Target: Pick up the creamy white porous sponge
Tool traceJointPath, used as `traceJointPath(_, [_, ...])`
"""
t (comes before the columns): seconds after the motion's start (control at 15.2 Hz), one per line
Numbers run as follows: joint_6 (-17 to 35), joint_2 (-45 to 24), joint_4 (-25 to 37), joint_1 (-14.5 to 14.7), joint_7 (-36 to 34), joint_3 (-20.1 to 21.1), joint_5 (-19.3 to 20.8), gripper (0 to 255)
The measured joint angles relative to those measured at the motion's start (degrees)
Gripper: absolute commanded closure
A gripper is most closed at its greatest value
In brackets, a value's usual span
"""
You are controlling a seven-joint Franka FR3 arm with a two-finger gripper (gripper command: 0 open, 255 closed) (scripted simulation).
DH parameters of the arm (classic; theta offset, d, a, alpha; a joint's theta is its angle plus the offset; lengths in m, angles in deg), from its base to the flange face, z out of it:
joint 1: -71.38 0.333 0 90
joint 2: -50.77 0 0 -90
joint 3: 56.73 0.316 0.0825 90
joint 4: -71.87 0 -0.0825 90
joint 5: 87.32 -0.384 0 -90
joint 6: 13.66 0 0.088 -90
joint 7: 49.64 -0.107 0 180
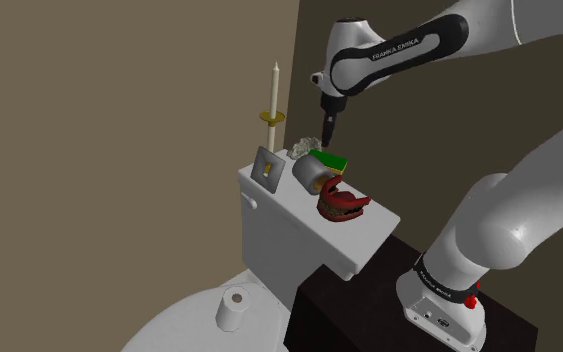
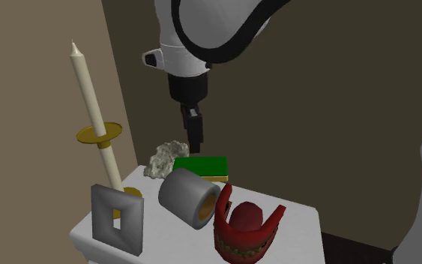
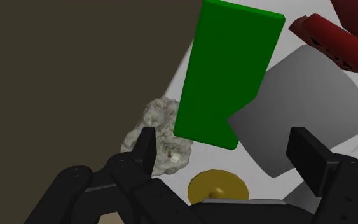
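Crowding marks the white toilet tank lid (image 1: pixel 361 240) (image 2: pixel 300 216), so take the flat green-topped block (image 1: pixel 332 160) (image 2: pixel 202 165) (image 3: pixel 225 76) as the marker. The creamy white porous sponge (image 1: pixel 300 148) (image 2: pixel 166 159) (image 3: pixel 161 137), a lumpy thing, sits just beside the block's end. It lies at the lid's back edge with the brown wall close behind it. Beyond the sponge from the block rises a tall cream candle on a gold holder (image 1: pixel 274 95) (image 2: pixel 89 90).

In front of the block a grey cylinder (image 1: pixel 312 172) (image 2: pixel 188 196) (image 3: pixel 304 108) lies on its side, near a dark red denture-shaped piece (image 1: pixel 341 203) (image 2: pixel 246 225) (image 3: pixel 336 38). A grey square frame (image 1: pixel 266 168) (image 2: pixel 117 217) stands toward the lid's front edge.

The black tool (image 1: pixel 328 139) (image 2: pixel 196 139) (image 3: pixel 225 143) hovers above the block's sponge-side end with its fingers spread wide, clasping nothing. The air straight above the sponge is partly taken up by one finger.
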Motion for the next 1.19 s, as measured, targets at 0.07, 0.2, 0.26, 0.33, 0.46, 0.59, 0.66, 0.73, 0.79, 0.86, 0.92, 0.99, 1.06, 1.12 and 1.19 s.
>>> traceJointPath(0.07, [1.56,-1.91,0.94,0.2,2.01,-0.23,0.21,0])
traceJointPath(0.2, [5.56,-6.52,2.43,0.61,5.07,-0.57,0.5,0])
traceJointPath(0.26, [7.27,-8.63,3.41,0.71,6.98,-0.8,0.49,0])
traceJointPath(0.33, [8.8,-10.66,4.44,0.89,8.73,-0.87,0.39,0])
traceJointPath(0.46, [11.8,-14.53,6.4,1.24,12.03,-0.75,0.18,0])
traceJointPath(0.59, [14.65,-18.61,8.71,1.36,15.65,-0.53,-0.21,0])
traceJointPath(0.66, [15.99,-20.78,10.08,1.51,17.19,-0.21,-0.43,0])
traceJointPath(0.73, [16.77,-22.08,10.94,1.64,18.19,0.08,-0.49,0])
traceJointPath(0.79, [17.48,-22.99,11.33,1.7,18.65,0.24,-0.52,0])
traceJointPath(0.86, [18.29,-23.53,11.15,1.69,18.86,0.29,-0.48,0])
traceJointPath(0.92, [18.98,-24.3,11.29,1.65,19.01,0.31,-0.52,0])
traceJointPath(0.99, [19.56,-24.75,11.2,1.65,18.99,0.33,-0.51,0])
traceJointPath(1.06, [20.11,-25.21,11.11,1.77,18.71,0.39,-0.44,0])
traceJointPath(1.12, [20.79,-25.7,10.9,1.76,18.67,0.4,-0.43,0])
traceJointPath(1.19, [21.83,-26.6,10.76,1.68,18.64,0.38,-0.45,0])
